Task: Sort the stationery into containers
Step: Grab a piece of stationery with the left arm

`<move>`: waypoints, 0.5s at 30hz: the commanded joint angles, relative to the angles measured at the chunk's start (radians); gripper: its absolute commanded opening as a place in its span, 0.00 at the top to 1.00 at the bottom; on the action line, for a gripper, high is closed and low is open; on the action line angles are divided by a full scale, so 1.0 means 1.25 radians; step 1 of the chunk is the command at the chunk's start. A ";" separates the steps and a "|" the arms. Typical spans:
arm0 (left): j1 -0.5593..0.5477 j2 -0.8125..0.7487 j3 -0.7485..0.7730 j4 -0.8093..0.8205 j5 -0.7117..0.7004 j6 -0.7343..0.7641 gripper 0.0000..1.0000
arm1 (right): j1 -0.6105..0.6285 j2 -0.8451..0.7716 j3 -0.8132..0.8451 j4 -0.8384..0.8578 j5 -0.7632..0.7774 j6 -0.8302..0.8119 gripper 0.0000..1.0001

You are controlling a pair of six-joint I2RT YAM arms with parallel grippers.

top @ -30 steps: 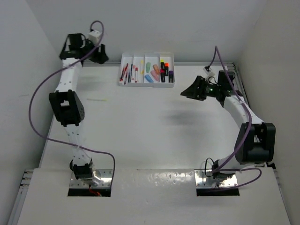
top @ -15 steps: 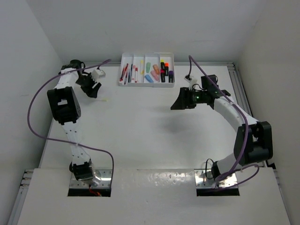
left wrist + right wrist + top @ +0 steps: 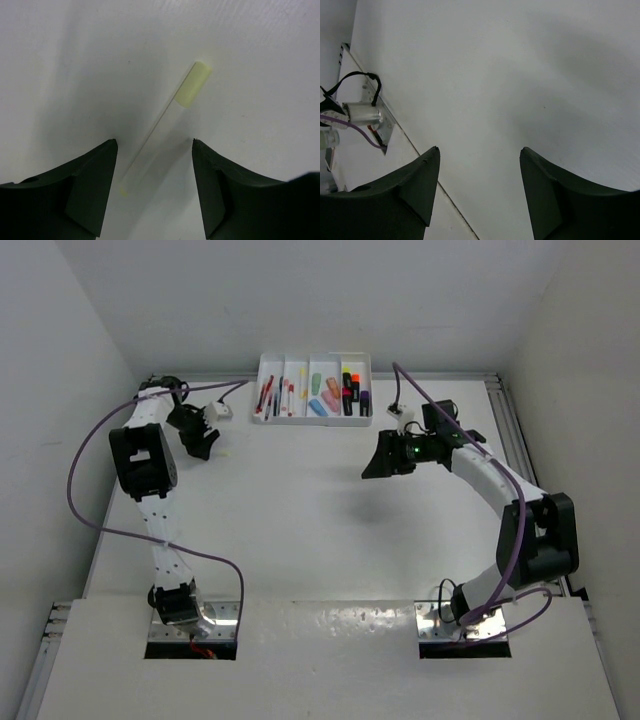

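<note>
A thin white pen with a pale yellow cap [image 3: 161, 123] lies on the table, its lower end between my left gripper's open fingers [image 3: 155, 145]. In the top view the left gripper [image 3: 199, 447] hangs over it at the far left, and the pen barely shows beside it [image 3: 222, 453]. The white four-compartment tray [image 3: 313, 417] stands at the back and holds red and blue pens, green, orange and blue highlighters, and yellow-black, orange and purple markers. My right gripper [image 3: 372, 468] is open and empty over bare table right of centre, also seen in the right wrist view [image 3: 479, 152].
Purple cables loop along both arms. The silver base plates [image 3: 196, 618] sit at the near edge. The side walls close in the table left and right. The right wrist view shows the left arm's base with its cable [image 3: 360, 116].
My left gripper has come down from the back left corner onto the yellow-capped pen. My right gripper has swung left and slightly nearer, staying open.
</note>
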 commanded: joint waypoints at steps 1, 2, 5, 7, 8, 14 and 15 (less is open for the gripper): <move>0.006 0.000 -0.003 -0.036 0.031 0.041 0.34 | 0.006 0.005 0.036 0.006 -0.002 -0.013 0.36; 0.008 -0.001 -0.018 -0.031 0.026 0.039 0.36 | 0.007 0.007 0.036 0.008 -0.001 -0.012 0.36; 0.007 -0.002 -0.045 -0.004 0.008 0.034 0.46 | 0.006 0.005 0.035 0.009 -0.001 -0.013 0.36; 0.005 -0.002 -0.073 0.004 -0.003 0.043 0.53 | 0.006 0.001 0.034 0.008 0.001 -0.017 0.37; 0.001 -0.007 -0.083 0.005 -0.021 0.048 0.54 | 0.007 0.000 0.035 0.008 0.001 -0.017 0.37; -0.028 -0.133 -0.312 0.147 -0.001 0.067 0.66 | 0.017 -0.005 0.030 0.015 0.002 -0.019 0.37; -0.039 -0.157 -0.350 0.172 0.014 0.039 0.71 | 0.020 -0.009 0.026 0.026 0.003 -0.017 0.37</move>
